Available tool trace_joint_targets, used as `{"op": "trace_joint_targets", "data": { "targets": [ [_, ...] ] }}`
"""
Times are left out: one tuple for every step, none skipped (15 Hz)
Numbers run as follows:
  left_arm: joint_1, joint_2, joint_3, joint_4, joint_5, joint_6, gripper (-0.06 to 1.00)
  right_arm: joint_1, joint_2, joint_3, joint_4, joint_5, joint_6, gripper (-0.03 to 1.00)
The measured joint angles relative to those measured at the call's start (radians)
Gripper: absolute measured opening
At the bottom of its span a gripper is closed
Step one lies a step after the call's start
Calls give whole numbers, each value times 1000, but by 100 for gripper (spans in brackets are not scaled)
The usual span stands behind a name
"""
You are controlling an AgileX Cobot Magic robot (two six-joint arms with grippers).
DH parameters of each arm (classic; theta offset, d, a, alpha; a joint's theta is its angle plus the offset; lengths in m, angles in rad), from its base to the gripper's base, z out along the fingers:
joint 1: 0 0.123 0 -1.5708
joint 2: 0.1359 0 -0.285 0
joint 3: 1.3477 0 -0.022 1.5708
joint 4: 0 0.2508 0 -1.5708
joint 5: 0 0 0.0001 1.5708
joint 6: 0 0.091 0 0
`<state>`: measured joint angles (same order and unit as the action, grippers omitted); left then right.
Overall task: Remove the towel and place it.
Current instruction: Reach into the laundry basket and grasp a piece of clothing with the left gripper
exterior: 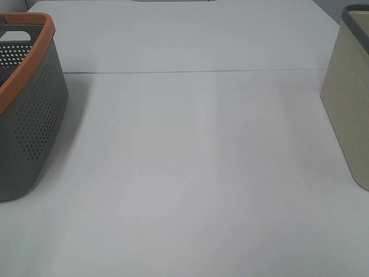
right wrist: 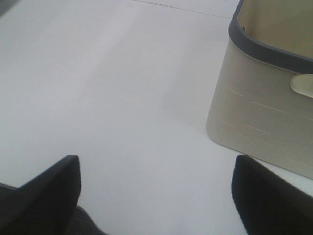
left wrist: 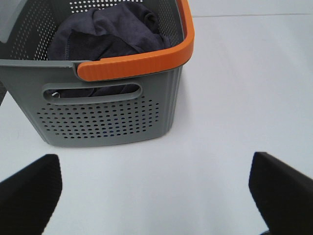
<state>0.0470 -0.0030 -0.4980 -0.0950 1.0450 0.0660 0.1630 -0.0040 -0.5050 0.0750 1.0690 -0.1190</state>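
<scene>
In the high view, a grey perforated plastic basket with an orange rim (exterior: 29, 115) stands at the frame's left edge and a dark-rimmed beige plastic bin (exterior: 351, 104) at its right edge, both on the white table (exterior: 190, 173). In the left wrist view, the crumpled dark charcoal-grey cloth towel (left wrist: 110, 32) lies inside the basket, and the left gripper (left wrist: 156, 196) is spread and empty. In the right wrist view, the right gripper (right wrist: 156, 196) is spread and empty near the bin.

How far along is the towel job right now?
Nothing looks done: the towel lies bunched inside the grey basket. Nothing is in hand: the left gripper is open and empty facing that basket, the right gripper open near the beige bin. Left to do: grasp the towel, lift it out, place it.
</scene>
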Motion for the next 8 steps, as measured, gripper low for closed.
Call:
{"op": "trace_joint_targets", "data": {
  "targets": [
    [0,0,0,-2,0,5,98,0,0,0,0,0,0,75],
    [0,0,0,-3,0,5,98,0,0,0,0,0,0,75],
    [0,0,0,-3,0,6,98,0,0,0,0,0,0,75],
    [0,0,0,-3,0,6,98,0,0,0,0,0,0,75],
    [0,0,0,-3,0,6,98,0,0,0,0,0,0,75],
    [0,0,0,-3,0,8,98,0,0,0,0,0,0,75],
    [0,0,0,-3,0,8,98,0,0,0,0,0,0,75],
    [0,0,0,-3,0,9,98,0,0,0,0,0,0,75]
  ]
}}
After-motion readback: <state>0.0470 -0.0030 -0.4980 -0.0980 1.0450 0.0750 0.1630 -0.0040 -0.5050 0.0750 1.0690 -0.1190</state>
